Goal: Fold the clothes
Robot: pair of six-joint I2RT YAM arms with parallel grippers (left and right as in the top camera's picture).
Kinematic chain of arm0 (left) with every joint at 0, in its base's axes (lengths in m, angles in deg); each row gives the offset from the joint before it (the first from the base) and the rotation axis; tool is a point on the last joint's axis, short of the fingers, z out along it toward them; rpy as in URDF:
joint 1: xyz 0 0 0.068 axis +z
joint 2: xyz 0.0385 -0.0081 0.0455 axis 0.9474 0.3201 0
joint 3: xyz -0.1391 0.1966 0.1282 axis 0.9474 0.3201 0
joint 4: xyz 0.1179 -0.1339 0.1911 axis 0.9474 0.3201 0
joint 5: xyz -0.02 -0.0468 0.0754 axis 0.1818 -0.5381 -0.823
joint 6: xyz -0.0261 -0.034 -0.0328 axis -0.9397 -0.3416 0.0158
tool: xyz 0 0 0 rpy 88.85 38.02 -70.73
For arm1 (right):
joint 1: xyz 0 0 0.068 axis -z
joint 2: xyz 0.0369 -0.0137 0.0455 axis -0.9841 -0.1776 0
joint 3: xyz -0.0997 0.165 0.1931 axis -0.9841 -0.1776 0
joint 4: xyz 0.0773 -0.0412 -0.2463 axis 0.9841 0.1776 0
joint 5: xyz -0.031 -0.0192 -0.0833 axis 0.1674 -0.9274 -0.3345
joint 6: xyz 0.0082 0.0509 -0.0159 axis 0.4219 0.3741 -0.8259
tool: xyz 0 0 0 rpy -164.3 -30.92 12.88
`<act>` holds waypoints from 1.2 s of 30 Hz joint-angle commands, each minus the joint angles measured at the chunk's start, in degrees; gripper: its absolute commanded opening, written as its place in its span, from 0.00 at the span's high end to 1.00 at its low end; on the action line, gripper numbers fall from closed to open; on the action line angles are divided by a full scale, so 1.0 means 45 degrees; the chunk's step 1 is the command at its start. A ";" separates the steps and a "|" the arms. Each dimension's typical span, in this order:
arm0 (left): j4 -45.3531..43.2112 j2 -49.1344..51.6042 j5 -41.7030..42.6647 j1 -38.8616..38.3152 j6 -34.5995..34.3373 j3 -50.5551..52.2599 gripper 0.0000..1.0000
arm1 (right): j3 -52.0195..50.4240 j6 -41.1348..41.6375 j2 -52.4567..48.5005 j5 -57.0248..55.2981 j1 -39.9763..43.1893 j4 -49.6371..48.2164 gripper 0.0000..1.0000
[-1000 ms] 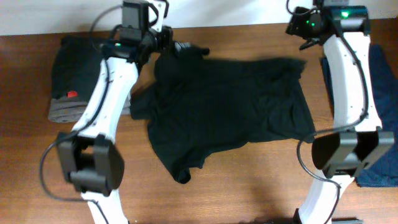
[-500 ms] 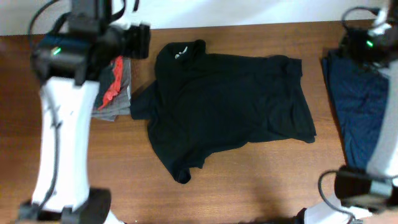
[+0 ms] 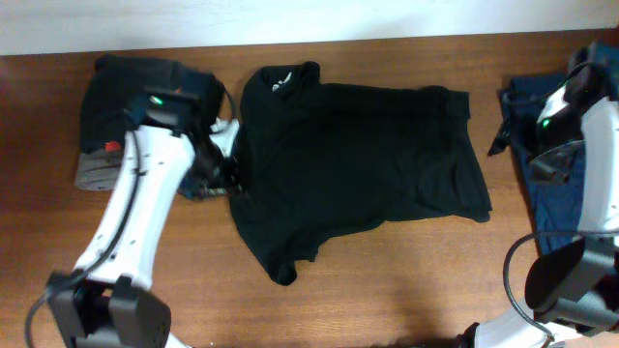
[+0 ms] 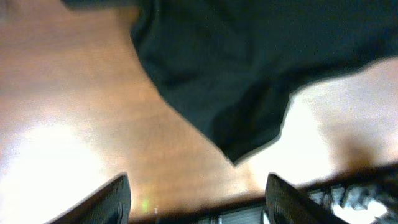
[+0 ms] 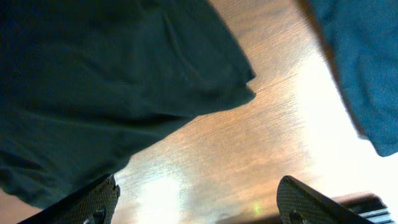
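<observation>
- The black shirt (image 3: 358,164) lies spread in the middle of the wooden table (image 3: 387,300). It is soft, matte fabric with shallow wrinkles. Its collar is toward the far left, its hem is to the right, and one short sleeve points at the near edge.
- A small white mark shows inside the collar.
- In the left wrist view, the shirt's (image 4: 249,68) sleeve ends in a blunt point on glossy, streaked wood.
- The left gripper (image 3: 221,169) is beside the shirt's left sleeve, at the end of a bent white arm. Its fingers (image 4: 118,196) are spread wide with nothing between them.
- The right gripper (image 3: 505,135) is just off the hem's right edge. Its jaws are also wide apart and empty above bare wood.
- A folded dark and grey pile (image 3: 126,97) sits to the left of the shirt, and a blue garment (image 3: 551,184) to the right.
- A second ago both grippers were at the shirt's far edge, the left one at the collar. The shirt's outline matches the frame from half a second ago.
</observation>
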State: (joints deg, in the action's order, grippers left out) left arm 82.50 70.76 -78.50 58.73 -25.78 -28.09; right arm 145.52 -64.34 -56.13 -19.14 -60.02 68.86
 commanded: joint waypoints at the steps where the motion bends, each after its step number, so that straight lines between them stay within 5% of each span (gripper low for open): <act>1: -0.2113 0.0029 0.0612 0.0015 -0.1540 0.3507 0.31 | -0.1637 0.0126 0.0073 0.0976 0.0044 -0.0500 0.15; 5: -0.4177 0.0165 0.1219 0.0010 -0.1792 0.5989 0.32 | -0.2880 0.0029 0.0073 0.1433 0.0044 -0.1001 0.15; 9: -0.5969 0.0223 0.1010 0.0010 -0.1802 0.6853 0.46 | -0.3084 0.0034 0.0073 0.1433 0.0044 -0.1273 0.15; 16: -0.7096 0.1404 -0.0403 0.0024 -0.1938 0.7101 0.48 | -0.3084 0.0024 0.0073 0.1433 0.0044 -0.1297 0.15; 21: -0.6960 0.1661 -0.0257 0.0034 -0.1943 0.7023 0.98 | -0.3084 0.0034 0.0073 0.1379 0.0049 -0.1331 0.15; 30: -0.4862 -0.0408 -0.1729 0.3016 -0.3055 0.6450 0.99 | -0.4522 0.0753 0.0073 0.0117 0.0034 -0.2506 0.14; 36: -0.4935 -0.0617 -0.1637 0.3249 -0.2589 0.6455 0.99 | -0.7548 0.0597 0.0073 0.1268 0.0034 -0.4609 0.32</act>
State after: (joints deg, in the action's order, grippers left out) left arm 60.38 68.67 -84.68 73.44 -38.02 1.63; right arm 116.52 -61.35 -56.24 -15.75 -60.04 51.18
